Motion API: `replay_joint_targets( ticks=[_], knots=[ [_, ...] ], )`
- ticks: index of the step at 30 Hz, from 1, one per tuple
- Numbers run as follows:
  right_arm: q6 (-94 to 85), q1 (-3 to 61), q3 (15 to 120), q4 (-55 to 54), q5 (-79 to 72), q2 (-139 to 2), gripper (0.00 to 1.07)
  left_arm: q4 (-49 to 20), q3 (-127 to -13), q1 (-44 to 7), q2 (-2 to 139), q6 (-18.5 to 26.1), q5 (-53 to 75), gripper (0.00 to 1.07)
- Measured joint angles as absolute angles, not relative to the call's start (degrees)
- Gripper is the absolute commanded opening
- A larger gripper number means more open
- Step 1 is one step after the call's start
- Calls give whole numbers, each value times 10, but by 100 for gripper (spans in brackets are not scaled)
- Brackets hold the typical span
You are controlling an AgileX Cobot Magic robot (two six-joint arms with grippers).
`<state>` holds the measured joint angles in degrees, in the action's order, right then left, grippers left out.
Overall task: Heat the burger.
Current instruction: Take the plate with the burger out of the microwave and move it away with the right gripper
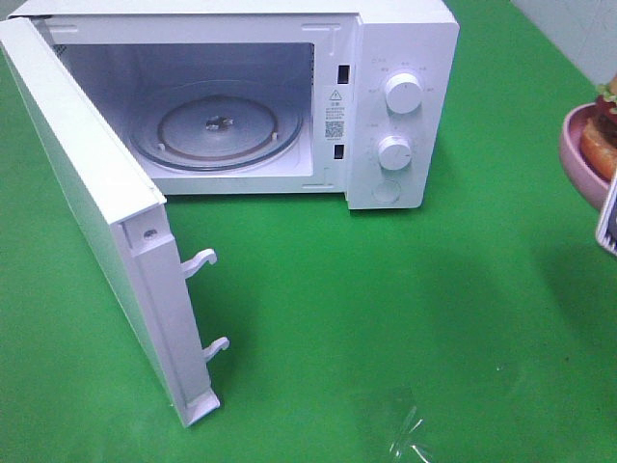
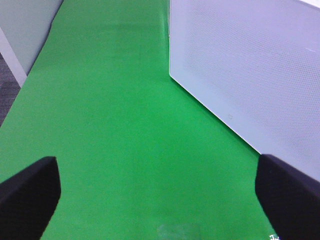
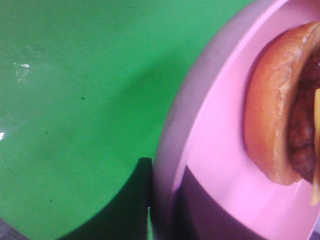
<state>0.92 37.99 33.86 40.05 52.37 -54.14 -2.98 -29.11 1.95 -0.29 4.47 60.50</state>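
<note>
- Burger (image 1: 605, 125) sits on a round pink plate (image 1: 576, 154) at the right edge of the exterior high view, well apart from the microwave; only part of it is in frame there.
- Right wrist view shows the burger's (image 3: 272, 110) golden-brown bun, dark patty and a sliver of yellow cheese resting inside the pink plate (image 3: 215, 150).
- The plate appears raised above the green counter (image 1: 386, 318): it casts a dark shadow on the green surface beneath its rim.
- Right end effector: its dark fingers can be made out at the bottom of the right wrist view; it stands nearly closed, at a narrow opening. Whether it grips the plate rim cannot be told for certain.
- Left end effector (image 2: 160, 195): wide apart, nothing between its two dark fingers (image 2: 27, 192); it hangs over bare green counter just beside the outer face of the microwave door (image 2: 250, 75).
- White microwave (image 1: 386, 96) stands at the far edge of the counter, its door (image 1: 96, 212) swung fully outward on the left, two latch hooks (image 1: 202, 260) visible on the door edge.
- Glass turntable (image 1: 217, 130) lies inside the cavity, nothing on it.
- Two round dials (image 1: 401, 93) sit one above the other on the control panel.
- A patch of clear tape or film (image 1: 410, 429) lies on the counter near the front edge.
</note>
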Motion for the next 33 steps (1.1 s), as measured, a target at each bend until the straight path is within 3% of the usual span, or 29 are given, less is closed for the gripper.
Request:
replay_joint_targets(
  ticks=[9,25,33],
  knots=[
    [175,380,339,438,564,-578,0,-30,-291,19,-3,45,605,98],
    [484,380,339,469,542,-790,0,-30,-291,19,-3,45,605,98],
    [550,379,340,473,501,-880,0,-30,-291,19,-3,45,605,98]
  ],
)
